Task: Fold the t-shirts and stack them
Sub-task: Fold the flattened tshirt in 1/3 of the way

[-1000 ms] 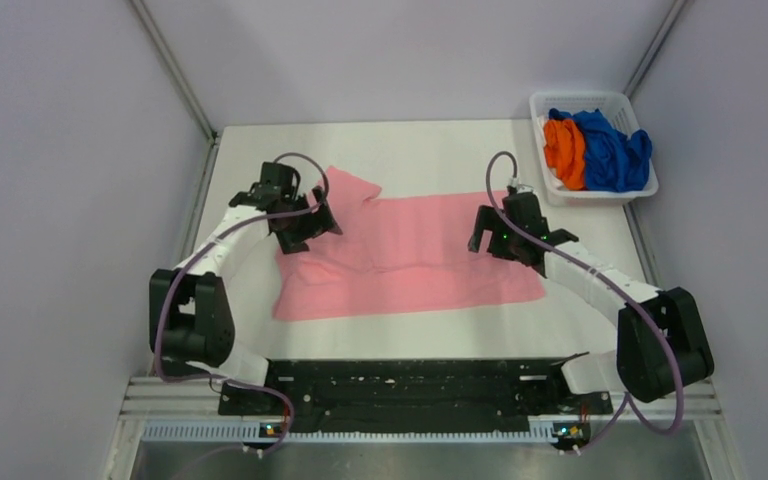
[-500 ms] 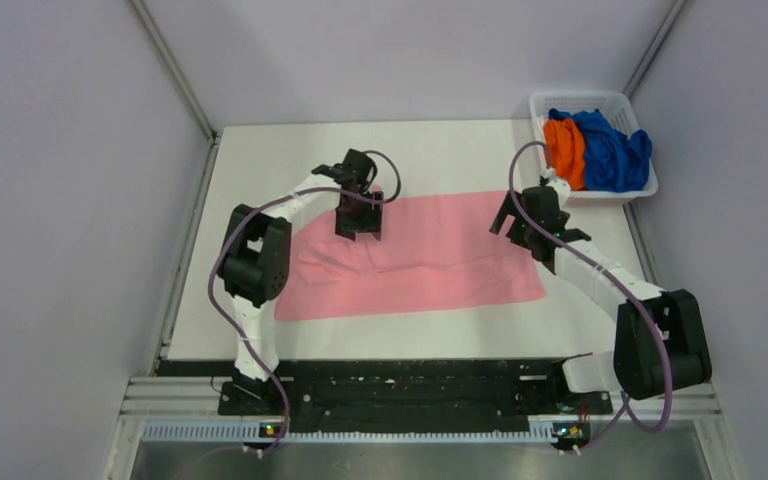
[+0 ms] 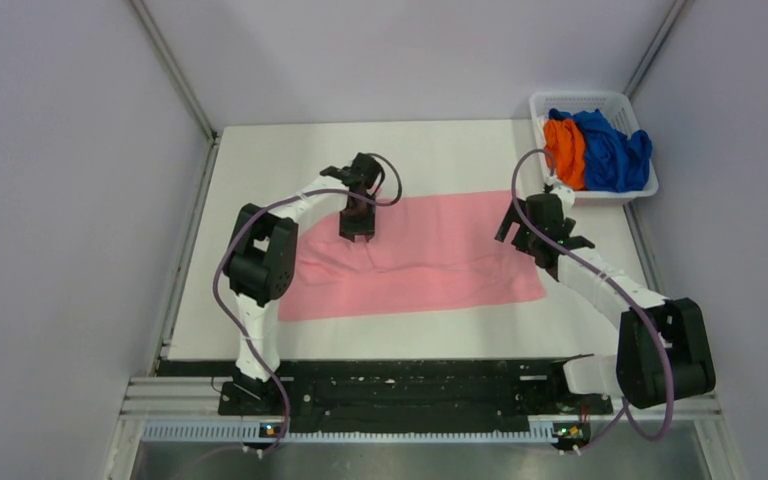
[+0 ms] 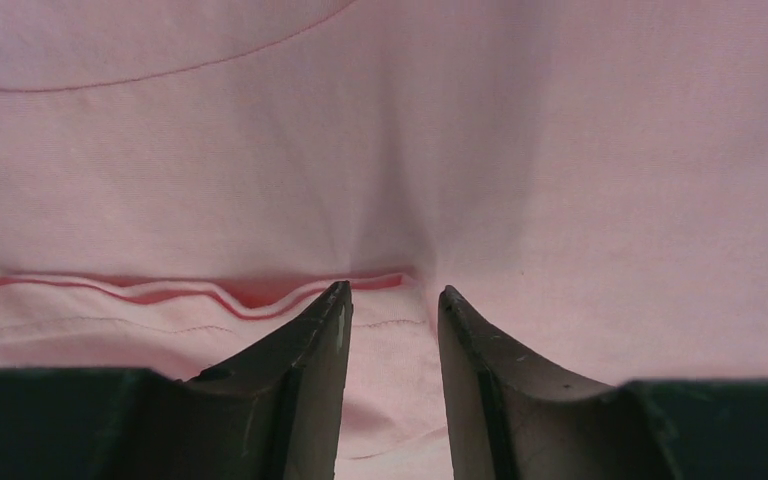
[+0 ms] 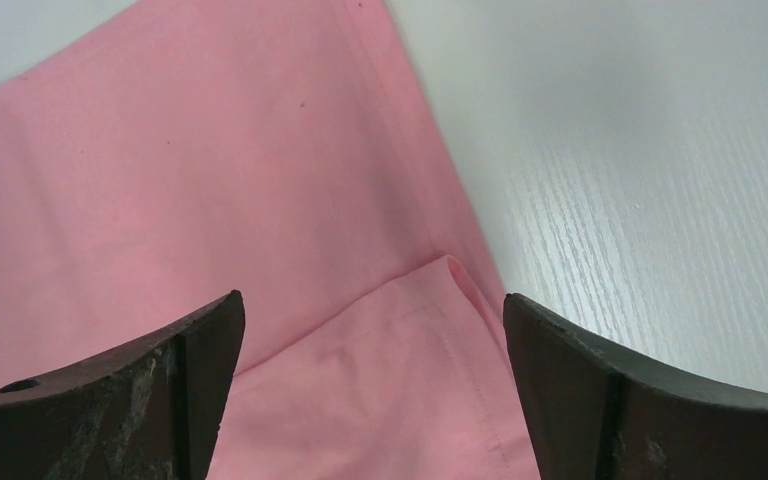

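Note:
The light pink t-shirt (image 3: 430,255) lies spread flat across the middle of the table. My left gripper (image 3: 356,232) points down onto its upper left part. In the left wrist view the left gripper (image 4: 392,292) has its jaws drawn narrow but still apart, at a hemmed fold of the pink t-shirt (image 4: 160,310), with cloth puckering just beyond the tips. My right gripper (image 3: 525,232) hangs over the shirt's right edge. Seen from the right wrist, the right gripper (image 5: 372,298) is wide open above a turned-over hem of the pink t-shirt (image 5: 430,330). The orange t-shirt (image 3: 564,150) and the blue t-shirt (image 3: 612,150) are bunched in the basket.
A white plastic basket (image 3: 605,196) stands at the back right corner of the table. Bare white tabletop (image 5: 640,180) borders the shirt's right edge. Grey walls close in on both sides.
My left arm shifted sideways and lower over the shirt's upper left part, and its jaws narrowed. My right gripper shifted out to the shirt's right edge and stayed wide open.

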Robot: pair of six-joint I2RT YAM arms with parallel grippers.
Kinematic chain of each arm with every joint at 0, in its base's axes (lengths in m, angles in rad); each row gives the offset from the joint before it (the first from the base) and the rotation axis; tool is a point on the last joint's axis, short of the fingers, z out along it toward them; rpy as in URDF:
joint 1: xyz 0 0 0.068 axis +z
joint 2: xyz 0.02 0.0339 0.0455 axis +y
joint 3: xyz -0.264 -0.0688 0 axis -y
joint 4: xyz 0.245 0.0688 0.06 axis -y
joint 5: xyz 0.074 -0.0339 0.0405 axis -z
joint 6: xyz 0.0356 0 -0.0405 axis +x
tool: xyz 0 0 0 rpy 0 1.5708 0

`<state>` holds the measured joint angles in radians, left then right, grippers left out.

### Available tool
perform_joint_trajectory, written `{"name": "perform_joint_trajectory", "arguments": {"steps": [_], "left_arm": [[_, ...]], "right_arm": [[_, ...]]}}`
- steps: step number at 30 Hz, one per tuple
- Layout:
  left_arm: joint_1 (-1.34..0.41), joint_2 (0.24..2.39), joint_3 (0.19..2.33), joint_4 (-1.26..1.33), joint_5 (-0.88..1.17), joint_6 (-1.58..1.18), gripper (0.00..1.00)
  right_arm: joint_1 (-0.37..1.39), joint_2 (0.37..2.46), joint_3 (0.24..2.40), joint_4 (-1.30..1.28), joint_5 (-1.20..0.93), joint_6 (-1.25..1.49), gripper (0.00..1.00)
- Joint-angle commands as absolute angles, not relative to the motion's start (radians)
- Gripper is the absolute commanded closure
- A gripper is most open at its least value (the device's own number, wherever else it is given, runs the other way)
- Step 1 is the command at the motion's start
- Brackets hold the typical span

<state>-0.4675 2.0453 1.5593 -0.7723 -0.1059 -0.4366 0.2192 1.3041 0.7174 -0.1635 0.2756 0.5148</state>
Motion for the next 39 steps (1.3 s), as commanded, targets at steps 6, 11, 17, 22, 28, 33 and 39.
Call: {"name": "perform_joint_trajectory", "arguments": {"steps": [6, 11, 17, 22, 28, 33, 39], "left_arm": [[-0.47, 2.082, 1.559, -0.75, -0.112, -0.488, 0.62], [-0.473, 2.077, 1.547, -0.75, -0.095, -0.496, 0.77], [-0.492, 2.029, 1.529, -0.764, -0.104, -0.503, 0.97], [-0.496, 2.009, 1.532, -0.799, -0.126, -0.51, 1.0], [-0.499, 1.997, 1.525, -0.807, -0.154, -0.523, 0.87], [-0.499, 2.004, 1.554, -0.817, -0.152, -0.551, 0.81], [-0.5, 1.968, 1.533, -0.813, -0.114, -0.564, 0.72]], "right_arm": [[0.203, 1.262, 0.704, -0.136, 0.301, 0.467, 0.01], [0.201, 1.239, 0.693, -0.138, 0.313, 0.454, 0.01], [0.199, 1.227, 0.693, -0.147, 0.33, 0.439, 0.01], [0.198, 1.227, 0.69, -0.145, 0.329, 0.433, 0.01], [0.198, 1.226, 0.684, -0.137, 0.328, 0.427, 0.01], [0.199, 1.226, 0.68, -0.135, 0.321, 0.427, 0.01], [0.199, 1.218, 0.676, -0.135, 0.318, 0.422, 0.01]]}}
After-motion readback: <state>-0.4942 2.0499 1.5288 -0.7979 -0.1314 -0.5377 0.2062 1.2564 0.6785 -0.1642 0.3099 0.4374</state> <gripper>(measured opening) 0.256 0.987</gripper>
